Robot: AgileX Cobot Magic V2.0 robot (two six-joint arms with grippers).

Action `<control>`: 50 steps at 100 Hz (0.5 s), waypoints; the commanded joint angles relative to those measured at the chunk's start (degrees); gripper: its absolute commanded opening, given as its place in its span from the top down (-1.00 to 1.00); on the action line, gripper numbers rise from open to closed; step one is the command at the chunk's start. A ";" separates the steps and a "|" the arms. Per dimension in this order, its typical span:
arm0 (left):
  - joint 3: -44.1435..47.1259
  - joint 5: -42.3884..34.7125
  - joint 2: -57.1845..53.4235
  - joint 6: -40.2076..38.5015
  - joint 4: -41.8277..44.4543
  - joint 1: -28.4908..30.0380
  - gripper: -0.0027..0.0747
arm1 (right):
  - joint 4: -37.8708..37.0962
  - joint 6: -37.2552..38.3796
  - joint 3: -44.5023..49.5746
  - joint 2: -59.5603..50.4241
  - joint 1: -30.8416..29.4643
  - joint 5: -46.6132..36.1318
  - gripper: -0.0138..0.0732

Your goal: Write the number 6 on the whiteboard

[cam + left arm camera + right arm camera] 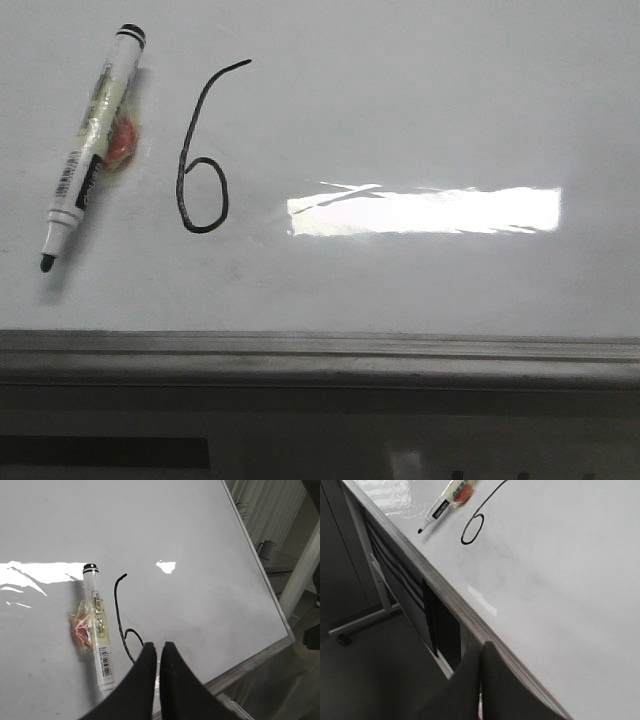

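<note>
Both pincers, left [156, 652] and right [481, 652], were together and empty. Number 6 [203, 150] stood complete on whiteboard [420, 100]; marker [92, 148] lay uncapped beside it. Judged: only retreat remained.

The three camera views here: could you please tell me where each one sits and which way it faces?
Front view: looks forward and down over the glossy white whiteboard at the black hand-drawn number 6 and uncapped white marker pen; no robot parts show.
Left wrist view: above the board's near edge, over the shut left gripper, facing the pen and 6.
Right wrist view: beyond the grey frame strip, over the shut right gripper.
All views share the pen and 6.
</note>
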 commanded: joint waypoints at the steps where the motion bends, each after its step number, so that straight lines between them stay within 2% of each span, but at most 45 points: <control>1: -1.48 -4.22 0.51 0.02 0.10 0.11 0.98 | -0.69 -0.55 -1.44 0.25 -0.40 -4.12 0.83; 31: 0.16 -4.24 -1.07 0.02 0.10 0.23 0.98 | -0.69 -0.55 -1.44 0.25 -0.40 -4.12 0.83; 50: 4.61 -4.39 -7.32 0.02 0.10 4.24 0.98 | -0.69 -0.55 -1.44 0.25 -0.40 -4.12 0.83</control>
